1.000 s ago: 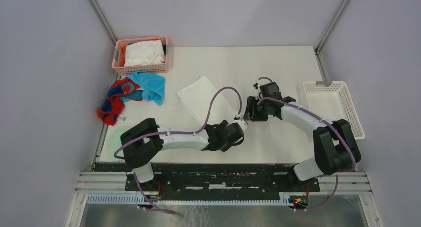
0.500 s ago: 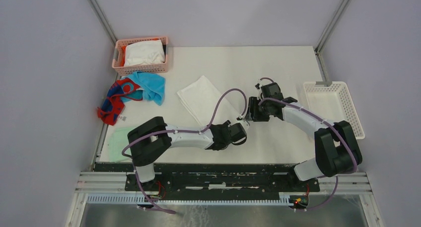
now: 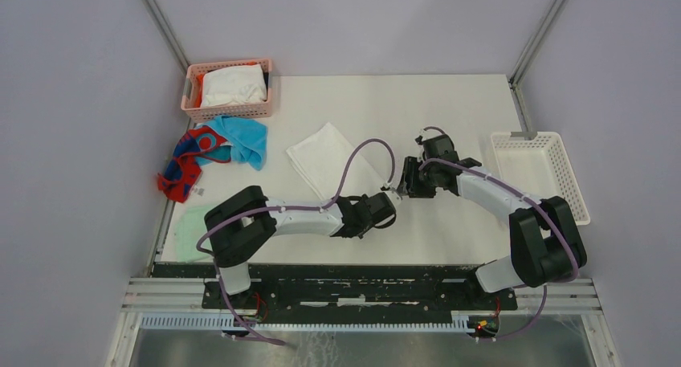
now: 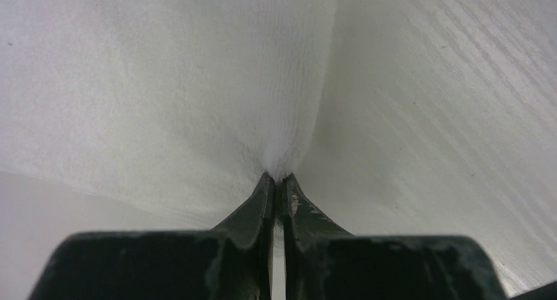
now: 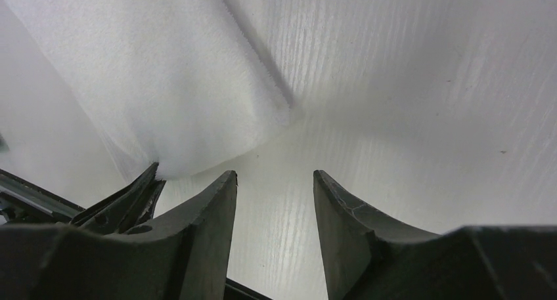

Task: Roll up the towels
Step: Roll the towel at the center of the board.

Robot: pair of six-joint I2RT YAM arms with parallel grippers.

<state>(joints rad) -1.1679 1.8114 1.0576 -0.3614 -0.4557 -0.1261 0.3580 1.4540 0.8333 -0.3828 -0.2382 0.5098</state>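
The white towel [image 3: 323, 155] lies flat at the middle of the counter [image 3: 417, 110], one corner pointing toward the arms. That corner is now pinched by the left hand [image 4: 277, 180]. Its jaws stood wide a second ago and have since closed tight, and the cloth puckers up between them. The right hand [image 5: 274, 175] hangs just beside the towel's other near corner, jaws half apart over bare counter and holding nothing. With one grip made, the roll can likely begin from the pinched corner. The turquoise towel [image 3: 242, 139] and red towel [image 3: 185, 165] lie crumpled together at the far left, untouched.
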